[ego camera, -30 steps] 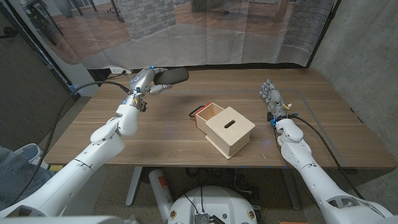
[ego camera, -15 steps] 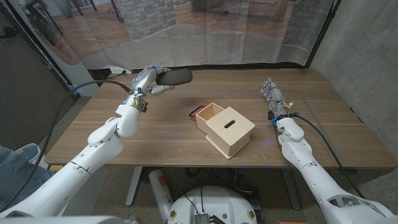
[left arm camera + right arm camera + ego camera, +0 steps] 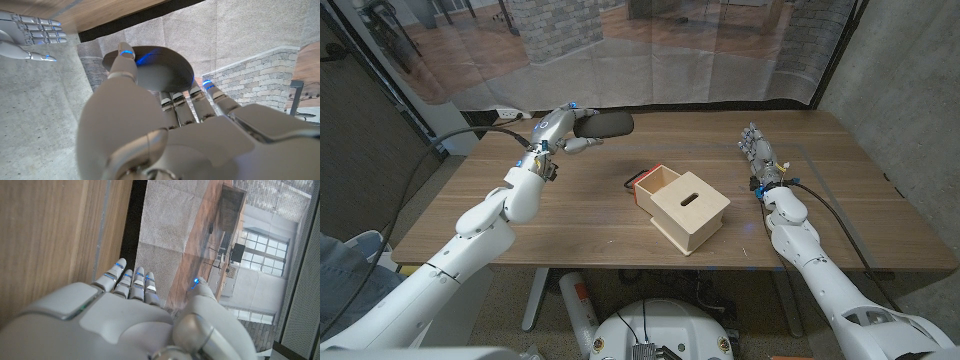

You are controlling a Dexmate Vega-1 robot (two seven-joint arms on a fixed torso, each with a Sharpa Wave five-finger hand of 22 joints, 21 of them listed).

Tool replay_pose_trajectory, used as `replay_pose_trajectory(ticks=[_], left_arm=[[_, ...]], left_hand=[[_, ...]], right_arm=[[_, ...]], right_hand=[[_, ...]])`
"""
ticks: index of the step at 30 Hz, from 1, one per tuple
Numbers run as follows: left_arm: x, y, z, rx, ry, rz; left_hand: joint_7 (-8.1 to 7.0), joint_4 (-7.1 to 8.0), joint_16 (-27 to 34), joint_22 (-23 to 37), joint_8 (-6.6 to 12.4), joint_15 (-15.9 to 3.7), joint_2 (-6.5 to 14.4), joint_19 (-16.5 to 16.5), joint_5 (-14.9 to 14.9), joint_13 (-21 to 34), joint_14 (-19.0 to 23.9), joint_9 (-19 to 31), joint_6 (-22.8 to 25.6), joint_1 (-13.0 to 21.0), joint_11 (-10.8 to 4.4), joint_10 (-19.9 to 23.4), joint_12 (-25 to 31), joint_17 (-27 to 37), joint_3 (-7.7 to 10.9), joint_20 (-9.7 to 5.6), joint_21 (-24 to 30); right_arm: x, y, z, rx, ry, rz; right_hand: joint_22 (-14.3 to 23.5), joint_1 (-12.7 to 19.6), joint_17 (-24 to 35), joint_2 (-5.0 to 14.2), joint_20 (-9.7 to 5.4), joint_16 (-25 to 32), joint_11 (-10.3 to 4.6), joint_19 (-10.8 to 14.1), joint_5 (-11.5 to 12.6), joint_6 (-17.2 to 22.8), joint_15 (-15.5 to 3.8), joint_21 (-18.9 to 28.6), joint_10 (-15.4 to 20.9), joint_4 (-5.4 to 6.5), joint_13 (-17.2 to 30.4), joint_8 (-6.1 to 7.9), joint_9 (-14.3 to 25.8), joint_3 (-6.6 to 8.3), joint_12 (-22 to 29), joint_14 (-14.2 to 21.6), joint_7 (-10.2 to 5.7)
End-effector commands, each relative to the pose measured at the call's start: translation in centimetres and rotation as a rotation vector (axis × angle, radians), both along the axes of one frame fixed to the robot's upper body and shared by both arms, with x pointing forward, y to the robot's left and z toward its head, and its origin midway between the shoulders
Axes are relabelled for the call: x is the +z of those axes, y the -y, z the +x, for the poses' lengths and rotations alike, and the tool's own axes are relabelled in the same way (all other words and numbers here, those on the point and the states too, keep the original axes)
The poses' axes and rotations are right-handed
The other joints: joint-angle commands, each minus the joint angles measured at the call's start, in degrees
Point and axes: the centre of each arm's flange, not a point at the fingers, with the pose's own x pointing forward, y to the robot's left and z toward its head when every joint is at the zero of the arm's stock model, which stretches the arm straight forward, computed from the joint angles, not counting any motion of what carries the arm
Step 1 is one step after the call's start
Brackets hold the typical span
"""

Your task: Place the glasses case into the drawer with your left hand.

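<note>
My left hand [image 3: 558, 127] holds a dark oval glasses case [image 3: 607, 123] in the air above the table's far left part. In the left wrist view the case [image 3: 155, 70] is gripped between the thumb and fingers of that hand [image 3: 165, 135]. A light wooden box [image 3: 688, 210] sits mid-table with its red-edged drawer [image 3: 654, 184] pulled open toward the far left. The case is to the far left of the drawer, well apart from it. My right hand [image 3: 758, 156] stands at the right of the table with straight fingers, holding nothing.
The wooden table [image 3: 570, 220] spreads bare around the box. A pale curtain and net hang just behind the table's far edge. A cable [image 3: 480, 134] runs to my left wrist. My right hand [image 3: 30, 36] also appears in the left wrist view.
My left hand has carried the glasses case a little to the right, toward the box. The right hand and the box have stayed where they were.
</note>
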Motion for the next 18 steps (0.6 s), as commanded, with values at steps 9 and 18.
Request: replay_pose_trajectory(ticks=[9,18], left_arm=[[1.0,2.6,-0.8,-0.060,-0.022,0.093],[1.0,3.5,-1.3,-0.039,-0.058,0.145]], left_hand=[[-4.18,2.24,-0.1,0.1,0.03,-8.28,5.9,-0.6,0.2,0.3,-0.9,0.3,4.2,6.1,-4.09,4.0,0.2,0.2,2.92,-2.84,-0.1],[-4.20,2.38,-0.1,0.1,-0.01,-8.26,6.0,-0.9,0.2,0.3,-0.9,0.3,4.2,6.2,-4.08,3.9,0.2,0.2,3.04,-2.85,-0.2]], right_arm=[[0.2,0.5,0.0,-0.006,0.011,0.011],[0.3,0.3,0.3,-0.003,0.014,0.013]], right_hand=[[0.3,0.2,0.1,0.63,-0.57,-0.1,-0.33,0.6,0.1,0.1,-0.10,-0.3,0.3,-0.31,0.2,0.05,0.3,0.29,-0.1,0.2,0.01],[0.3,0.2,0.2,0.65,-0.56,-0.1,-0.33,0.6,0.1,0.1,-0.04,-0.3,0.3,-0.32,0.2,0.06,0.3,0.27,-0.1,0.2,-0.03]])
